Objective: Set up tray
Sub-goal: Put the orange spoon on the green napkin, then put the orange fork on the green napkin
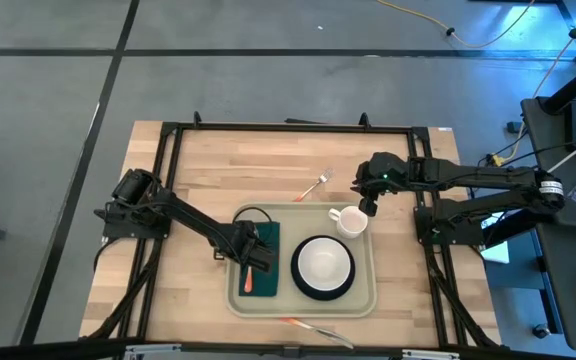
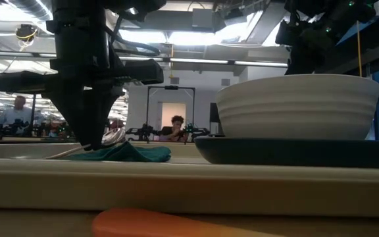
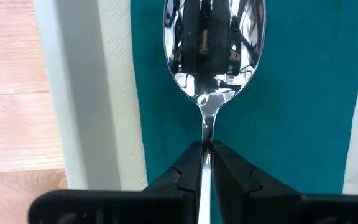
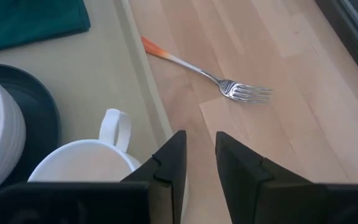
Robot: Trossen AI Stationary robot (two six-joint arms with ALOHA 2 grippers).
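Directly beneath left tool (image 1: 252, 257): tray (image 1: 368, 300).

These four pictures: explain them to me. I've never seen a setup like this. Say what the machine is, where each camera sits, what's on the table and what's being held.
It is a robot with two dark arms at a wooden table. One camera looks straight down, one sits at table height, and one rides on each wrist.

On the table lies a cream tray. In it are a green napkin, a white bowl on a dark plate, and a white mug. A fork with an orange handle lies on the wood beside the tray.

The left gripper is over the napkin, its jaws nearly shut around the stem of a spoon. The right gripper hangs above the mug at the tray's edge, jaws apart, holding nothing.
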